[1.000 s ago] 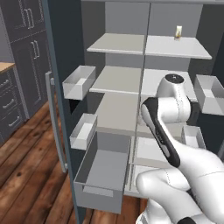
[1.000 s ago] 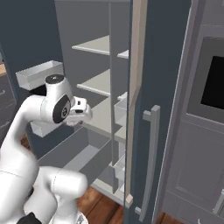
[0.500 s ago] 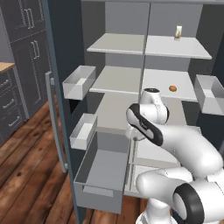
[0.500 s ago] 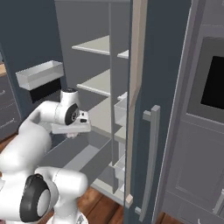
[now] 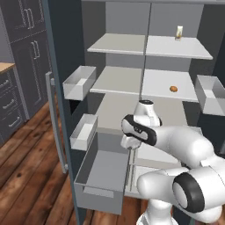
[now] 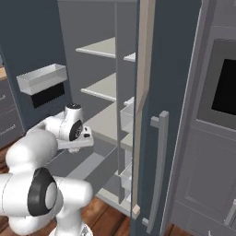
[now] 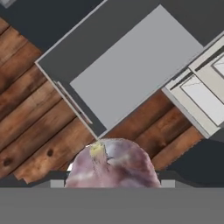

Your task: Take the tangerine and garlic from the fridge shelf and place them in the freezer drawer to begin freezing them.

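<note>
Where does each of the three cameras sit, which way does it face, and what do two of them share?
Left base view: behind the arm's left, facing the open fridge, tangerine on a fridge shelf; arm lower right.
Right base view: behind its right, facing the door edge; arm lower left.
Hand view: on the hand, looking down on the freezer drawer past the garlic at the jaws.
Shared: left base and hand views show the freezer drawer.

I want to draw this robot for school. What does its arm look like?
The arm is made of fat, smooth, glossy white tubes with rounded ends. The joints have dark bands: one black band wraps the bend near the hand, and a black ring circles the big joint low down. In the right base view the hand end has a dark round face. No cables show.
</note>
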